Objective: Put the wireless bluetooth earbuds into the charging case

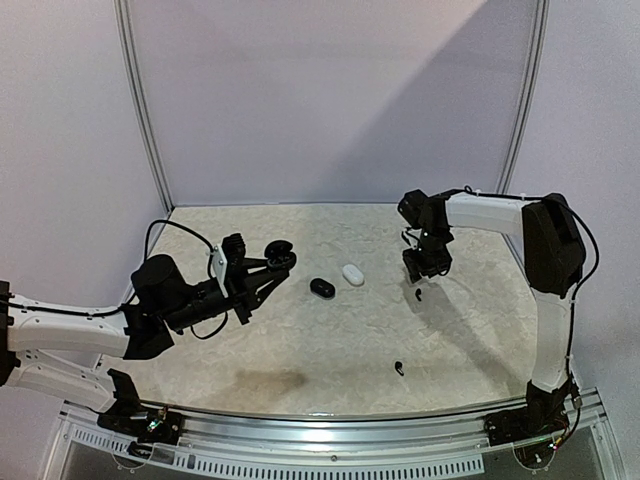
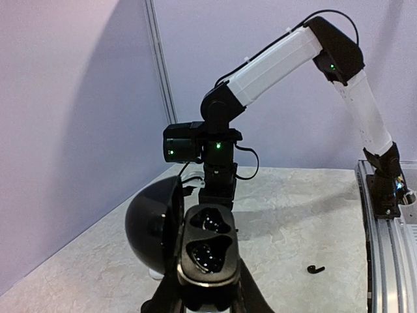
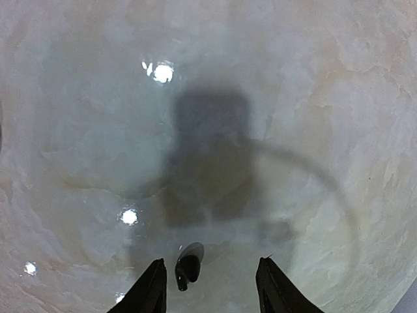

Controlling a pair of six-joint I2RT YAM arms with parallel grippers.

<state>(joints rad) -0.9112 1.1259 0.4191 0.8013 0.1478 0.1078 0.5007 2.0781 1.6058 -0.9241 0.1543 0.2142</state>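
My left gripper [image 1: 268, 264] is shut on an open black charging case [image 2: 207, 251] and holds it above the table. Its round lid [image 2: 151, 225] is swung to the left, and its two wells face the left wrist camera and look empty. My right gripper [image 1: 421, 272] points down over the table with its jaws open. In the right wrist view a black earbud [image 3: 187, 268] lies on the table between the fingertips [image 3: 154, 287] of this gripper [image 3: 212, 282], nearer the left one. From above that earbud [image 1: 417, 297] shows just below the gripper. Another black earbud [image 1: 399, 368] lies nearer the front edge.
A closed black case [image 1: 322, 287] and a white case [image 1: 352, 274] lie side by side mid-table between the arms. The loose front earbud [image 2: 315, 268] sits close to the metal rail [image 2: 391, 248] along the table's near edge.
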